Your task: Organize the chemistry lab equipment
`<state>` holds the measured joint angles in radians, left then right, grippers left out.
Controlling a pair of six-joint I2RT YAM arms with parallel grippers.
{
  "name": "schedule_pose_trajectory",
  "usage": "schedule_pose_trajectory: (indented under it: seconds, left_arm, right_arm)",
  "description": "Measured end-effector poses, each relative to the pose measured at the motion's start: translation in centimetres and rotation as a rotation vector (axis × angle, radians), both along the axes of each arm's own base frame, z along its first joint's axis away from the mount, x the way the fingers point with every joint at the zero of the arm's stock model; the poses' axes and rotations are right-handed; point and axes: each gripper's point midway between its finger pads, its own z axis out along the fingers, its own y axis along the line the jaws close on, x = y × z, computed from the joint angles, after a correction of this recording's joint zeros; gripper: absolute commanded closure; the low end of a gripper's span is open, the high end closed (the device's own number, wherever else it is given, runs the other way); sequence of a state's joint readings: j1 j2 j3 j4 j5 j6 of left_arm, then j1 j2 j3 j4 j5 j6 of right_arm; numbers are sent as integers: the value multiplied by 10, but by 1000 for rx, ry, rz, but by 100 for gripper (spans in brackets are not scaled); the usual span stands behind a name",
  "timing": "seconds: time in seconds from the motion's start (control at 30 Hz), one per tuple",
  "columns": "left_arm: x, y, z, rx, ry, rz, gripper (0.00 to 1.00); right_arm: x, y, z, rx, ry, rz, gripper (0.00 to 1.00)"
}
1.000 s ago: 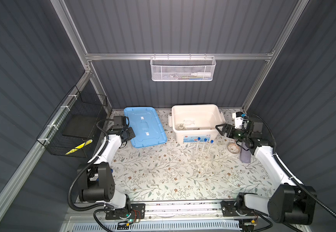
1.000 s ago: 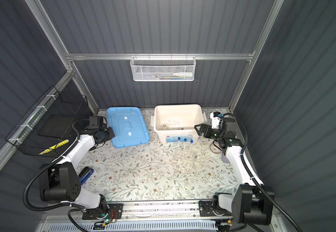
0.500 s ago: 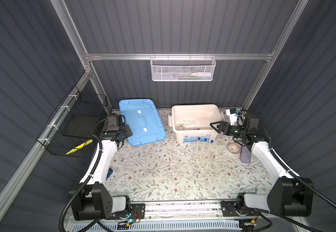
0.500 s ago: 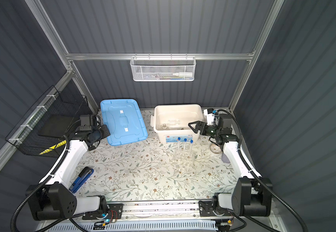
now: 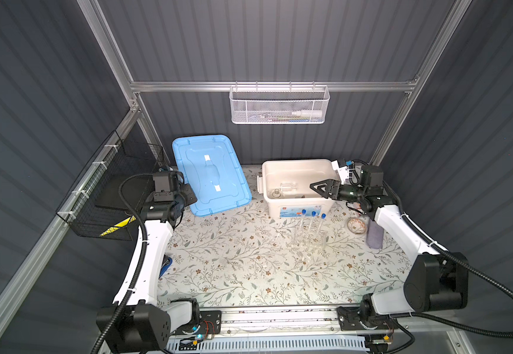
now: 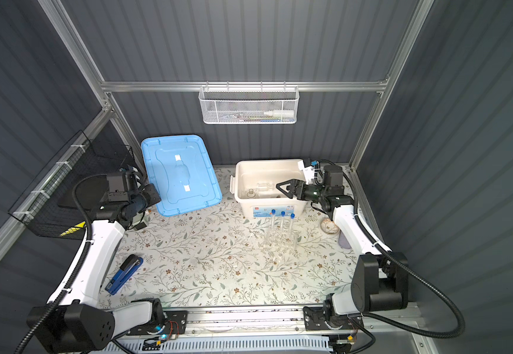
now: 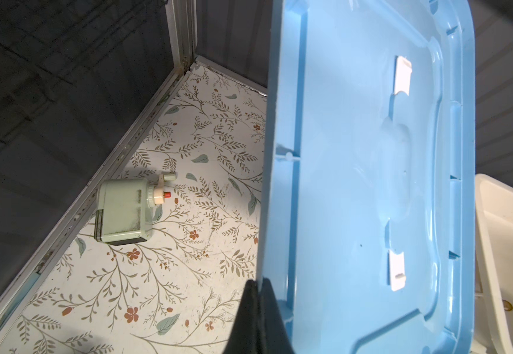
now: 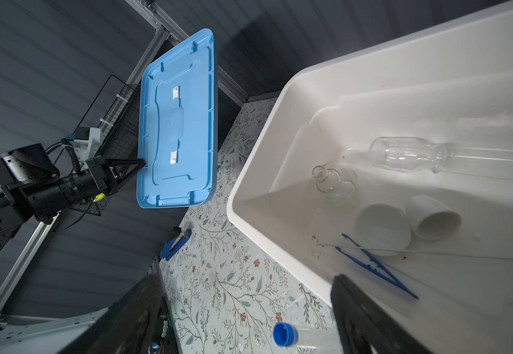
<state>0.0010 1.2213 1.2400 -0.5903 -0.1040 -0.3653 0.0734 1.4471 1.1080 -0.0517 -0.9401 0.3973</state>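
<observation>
My left gripper (image 7: 256, 283) is shut on the edge of the blue lid (image 5: 209, 174), holding it tilted above the table at the back left. My right gripper (image 5: 315, 187) hangs open and empty over the right front of the white bin (image 5: 295, 162). Inside the bin lie two clear flasks (image 8: 408, 154), two white dishes (image 8: 381, 230), blue tweezers (image 8: 374, 266) and a thin rod (image 8: 463, 255). Three blue-capped test tubes (image 5: 312, 223) stand in the clear rack (image 5: 307, 242) just in front of the bin.
A blue-and-black stapler (image 6: 123, 274) lies at the front left. A pale boxy device with a crank (image 7: 123, 211) stands by the left wall. A round patterned dish (image 5: 356, 225) and a grey cloth (image 5: 374, 234) lie at the right. A black wire basket (image 5: 111, 196) hangs at left.
My left gripper has lifted the blue lid off the table and tipped it up toward the back. The open right gripper has moved left over the bin.
</observation>
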Motion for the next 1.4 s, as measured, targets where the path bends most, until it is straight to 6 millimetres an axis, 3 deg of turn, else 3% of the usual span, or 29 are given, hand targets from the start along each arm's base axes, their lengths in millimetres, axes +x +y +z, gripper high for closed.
schedule_pose_trajectory:
  seconds: [0.23, 0.43, 0.8, 1.07, 1.4]
  left_arm:
    - [3, -14, 3, -50, -13, -63, 100]
    - [18, -36, 5, -113, -30, -147, 100]
    - [38, -126, -3, -168, -32, -393, 100]
    - [52, -161, -10, -226, -46, -470, 100]
    - [68, -205, -27, -277, -35, -549, 100]
  right_arm:
    - [4, 13, 9, 22, -17, 43, 12]
    - [11, 15, 5, 32, -2, 47, 12]
    - [17, 19, 9, 74, 4, 67, 15]
    - [24, 20, -6, 87, 65, 63, 17]
    - [40, 21, -8, 115, 71, 51, 22]
